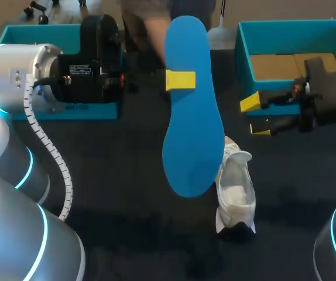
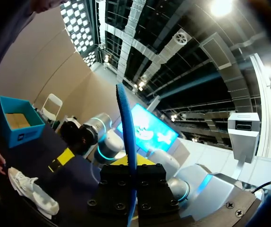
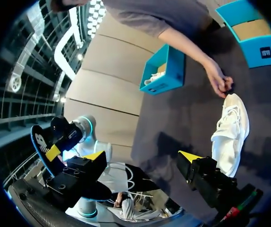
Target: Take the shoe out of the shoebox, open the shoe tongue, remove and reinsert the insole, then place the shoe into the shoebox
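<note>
Blue insole point(image 1: 191, 105) aloft, white shoe point(image 1: 235, 193) on the table point(image 1: 127, 175).
The left gripper point(image 1: 180, 80) pinches the insole; the right gripper point(image 1: 254, 115) gapes empty near the shoebox point(image 1: 244, 52); a person's hand point(image 3: 223, 82) seems to touch the shoe.

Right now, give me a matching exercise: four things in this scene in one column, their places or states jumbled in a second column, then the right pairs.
Column one
1. insole
2. shoe
3. right hand
4. shoebox by the right hand

Column two
A. open, holding nothing
B. lying on the table
C. clamped in the left hand, off the table
D. brown cardboard inside

Pairs: 1-C, 2-B, 3-A, 4-D
</note>
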Robot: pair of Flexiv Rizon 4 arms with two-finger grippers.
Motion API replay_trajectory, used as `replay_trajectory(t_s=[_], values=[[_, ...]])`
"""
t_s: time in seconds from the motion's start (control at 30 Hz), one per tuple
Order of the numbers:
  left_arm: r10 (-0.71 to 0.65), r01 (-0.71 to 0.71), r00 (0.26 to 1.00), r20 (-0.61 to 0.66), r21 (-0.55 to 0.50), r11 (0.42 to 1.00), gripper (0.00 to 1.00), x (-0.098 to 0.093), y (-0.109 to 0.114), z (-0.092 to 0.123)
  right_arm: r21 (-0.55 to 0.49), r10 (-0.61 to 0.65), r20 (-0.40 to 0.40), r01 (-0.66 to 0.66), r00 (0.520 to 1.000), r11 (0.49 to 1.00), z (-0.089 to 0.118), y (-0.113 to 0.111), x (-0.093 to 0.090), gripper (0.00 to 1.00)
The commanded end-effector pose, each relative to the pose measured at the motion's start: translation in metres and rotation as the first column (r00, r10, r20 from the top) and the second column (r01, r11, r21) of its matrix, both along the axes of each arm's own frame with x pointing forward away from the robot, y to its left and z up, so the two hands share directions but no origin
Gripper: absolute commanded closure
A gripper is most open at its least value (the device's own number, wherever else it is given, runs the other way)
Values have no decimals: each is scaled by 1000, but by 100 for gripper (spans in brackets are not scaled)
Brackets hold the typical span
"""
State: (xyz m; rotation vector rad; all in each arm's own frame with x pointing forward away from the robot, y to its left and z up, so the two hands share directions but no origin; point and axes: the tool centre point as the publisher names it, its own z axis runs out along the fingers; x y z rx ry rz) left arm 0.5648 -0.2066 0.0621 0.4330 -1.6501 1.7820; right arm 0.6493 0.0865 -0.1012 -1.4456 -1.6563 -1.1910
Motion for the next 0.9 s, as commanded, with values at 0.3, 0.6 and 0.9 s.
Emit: replay_trajectory(t_s=[0.3, 0.6, 0.9], values=[[84, -82, 982, 169, -19, 996, 100, 8, 3, -14, -17, -9, 1, 9, 1000, 1000, 6, 4, -4, 0], [53, -44, 880, 472, -29, 999, 100, 22, 10, -29, -17, -9, 1, 9, 1000, 1000, 6, 4, -4, 0], [104, -83, 681, 725, -65, 994, 100, 39, 15, -40, -17, -9, 1, 9, 1000, 1000, 6, 4, -4, 0]])
